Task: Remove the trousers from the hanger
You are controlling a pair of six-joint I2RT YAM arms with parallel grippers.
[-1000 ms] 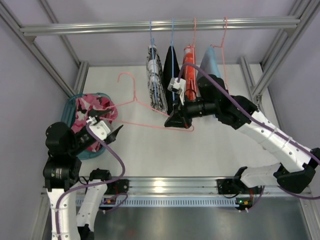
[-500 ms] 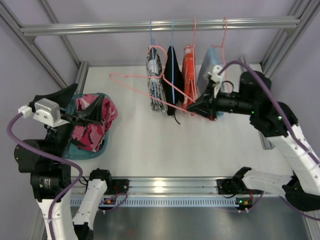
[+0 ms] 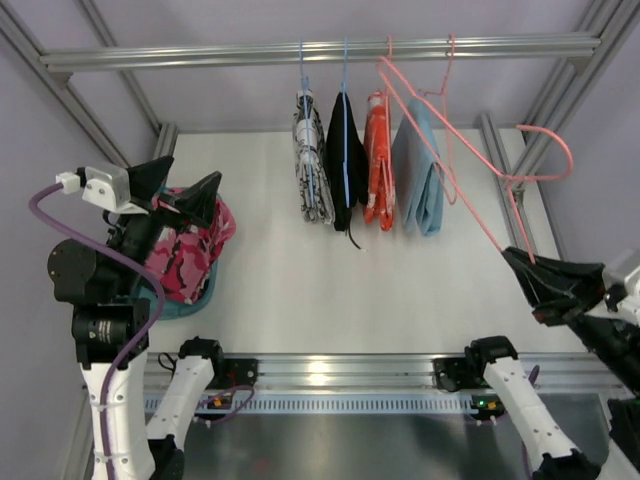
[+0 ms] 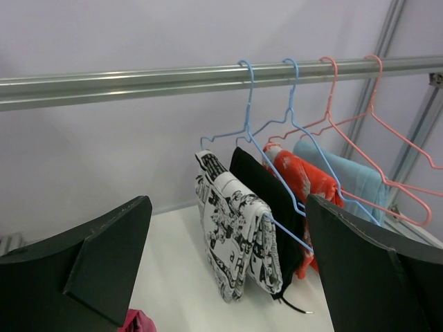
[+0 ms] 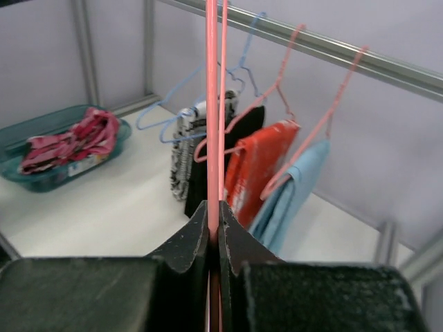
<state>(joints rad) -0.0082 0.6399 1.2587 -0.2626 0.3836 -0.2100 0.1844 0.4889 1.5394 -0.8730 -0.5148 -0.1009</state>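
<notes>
The pink printed trousers (image 3: 185,255) lie bunched in the teal basket (image 3: 180,305) at the left. The white trousers with black print (image 3: 312,165) hang folded on a blue hanger on the rail, also in the left wrist view (image 4: 239,232). My left gripper (image 3: 177,195) is open and empty, raised above the basket and facing the rail (image 4: 228,207). My right gripper (image 3: 522,265) is shut on the wire of an empty pink hanger (image 3: 567,150), held at the near right with nothing on it (image 5: 214,138).
A black garment (image 3: 345,160), an orange one (image 3: 378,165) and a light blue one (image 3: 422,170) hang on hangers on the aluminium rail (image 3: 200,55). Frame posts stand at the back corners. The basket (image 5: 41,131) also shows in the right wrist view.
My right gripper carried the empty pink hanger from the table's middle to the near right. My left gripper rose from the basket, leaving the pink trousers in it.
</notes>
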